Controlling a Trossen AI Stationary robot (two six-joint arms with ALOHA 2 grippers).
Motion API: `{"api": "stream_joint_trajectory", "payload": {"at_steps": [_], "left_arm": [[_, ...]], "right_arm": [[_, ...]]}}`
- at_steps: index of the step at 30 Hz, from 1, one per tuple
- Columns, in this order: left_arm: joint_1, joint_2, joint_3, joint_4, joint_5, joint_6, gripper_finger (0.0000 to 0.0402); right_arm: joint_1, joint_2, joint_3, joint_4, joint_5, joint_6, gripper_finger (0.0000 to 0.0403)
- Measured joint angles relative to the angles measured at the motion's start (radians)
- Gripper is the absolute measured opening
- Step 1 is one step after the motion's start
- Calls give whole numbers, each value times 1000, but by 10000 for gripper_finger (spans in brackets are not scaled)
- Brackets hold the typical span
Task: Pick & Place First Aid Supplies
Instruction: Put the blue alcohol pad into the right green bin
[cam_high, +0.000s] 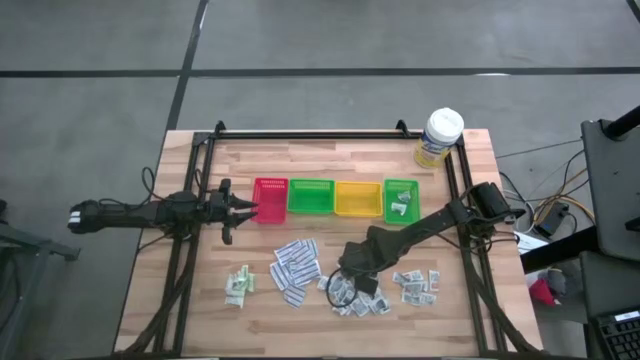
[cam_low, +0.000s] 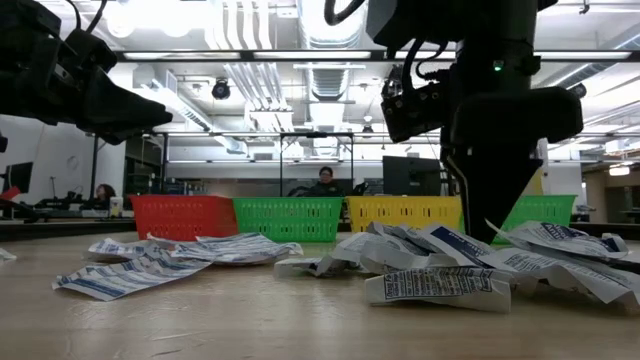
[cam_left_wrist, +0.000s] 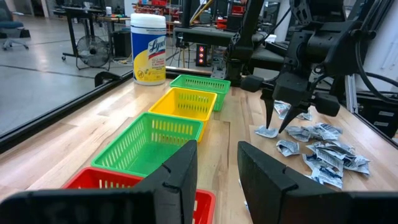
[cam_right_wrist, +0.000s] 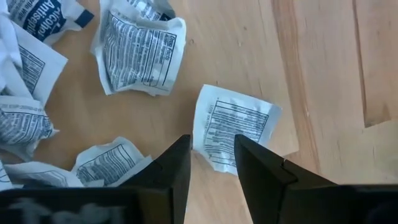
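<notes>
The first aid supplies lie in loose heaps on the wooden table: long white strips (cam_high: 295, 265), pale green sachets (cam_high: 238, 285) and crumpled grey-white squares (cam_high: 415, 285). My right gripper (cam_right_wrist: 211, 152) points straight down over the squares, open. One square packet (cam_right_wrist: 239, 124) lies flat on the wood, and its near edge reaches in between the fingertips. In the left wrist view this gripper (cam_left_wrist: 277, 126) stands just over that packet (cam_left_wrist: 267, 132). My left gripper (cam_left_wrist: 217, 165) is open and holds nothing, level beside the red tray (cam_high: 270, 200).
Beyond the heaps stands a row of trays: red, green (cam_high: 311, 197), yellow (cam_high: 357, 198) and a second green one (cam_high: 401, 200) with a few packets inside. A white-lidded tub (cam_high: 440, 137) stands at the far right corner. A black frame rims the table.
</notes>
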Motion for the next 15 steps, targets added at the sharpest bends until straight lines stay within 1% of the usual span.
{"api": "stream_joint_trajectory", "payload": {"at_steps": [15], "left_arm": [[0,0,0,0,0,0,113]], "right_arm": [[0,0,-34,26,4,-1,52]]}}
